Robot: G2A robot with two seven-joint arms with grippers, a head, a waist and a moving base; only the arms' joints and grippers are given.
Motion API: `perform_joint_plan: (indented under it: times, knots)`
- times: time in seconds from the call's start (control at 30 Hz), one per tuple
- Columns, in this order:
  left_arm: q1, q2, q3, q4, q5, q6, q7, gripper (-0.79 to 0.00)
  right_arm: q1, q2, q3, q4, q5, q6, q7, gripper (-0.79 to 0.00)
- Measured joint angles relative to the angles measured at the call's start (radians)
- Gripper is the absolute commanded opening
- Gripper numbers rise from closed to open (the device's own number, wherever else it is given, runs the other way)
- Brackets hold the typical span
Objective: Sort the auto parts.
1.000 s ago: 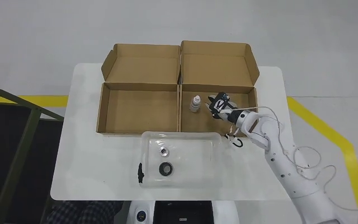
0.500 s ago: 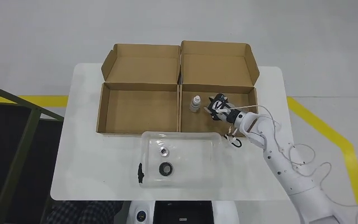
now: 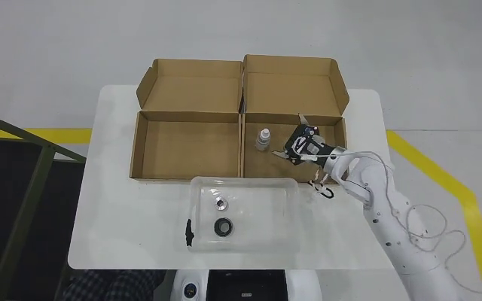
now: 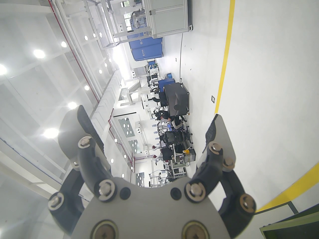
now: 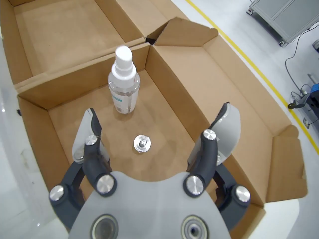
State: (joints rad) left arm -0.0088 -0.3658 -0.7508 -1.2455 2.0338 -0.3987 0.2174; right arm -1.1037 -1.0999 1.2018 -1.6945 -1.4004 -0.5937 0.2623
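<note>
Left gripper (image 4: 148, 115): fingers spread wide, nothing between them, aimed away from the table at the room beyond.

On the white table (image 3: 113, 188), toward its left: an open cardboard box, the left box (image 3: 135, 147), lid flap folded up at the far side.

In front of both boxes, near the table's front edge: a clear tray (image 3: 241, 179). At the tray's left wall, a small black piece (image 3: 187, 233); hard to tell whether inside or just outside. Further right, on the tray floor, a small silver part (image 3: 220, 202), and nearer the front, just beside it, a black ring (image 3: 223, 226), the two lying apart.

Right of the left box, wall to wall with it: the right box (image 3: 260, 162), also open, lid flap up. Inside, near its left wall, a spray bottle (image 3: 262, 138), upright, white cap on top. Just right of the bottle, on the box floor, a second silver part (image 5: 142, 144), flat, apart from the bottle.

Above that part: the right gripper (image 3: 288, 135), inside the right box's outline, fingers parted and gripping nothing. Seen from the right wrist, the second silver part between the two fingers (image 5: 88, 125), touching neither.
</note>
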Motion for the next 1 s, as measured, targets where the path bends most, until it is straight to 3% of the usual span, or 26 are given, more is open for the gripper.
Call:
perform_joint_plan:
  times: [0.2, 0.43, 0.77, 1.0]
  knots:
    - [0.0, 0.0, 0.0, 0.0, 0.0, 0.0, 0.0, 0.0, -0.093, 0.016, 0.041, -0.203, 0.01, -0.063, 0.11, 0.0]
    - [0.0, 0.0, 0.0, 0.0, 0.0, 0.0, 0.0, 0.0, -0.174, 0.024, 0.029, -0.352, 0.018, -0.108, 0.15, 0.0]
    - [0.0, 0.0, 0.0, 0.0, 0.0, 0.0, 0.0, 0.0, -0.207, 0.024, -0.073, -0.389, -0.006, -0.189, 0.14, 0.0]
    - [0.0, 0.0, 0.0, 0.0, 0.0, 0.0, 0.0, 0.0, -0.183, 0.017, -0.157, -0.334, -0.008, -0.219, 0.15, -0.046]
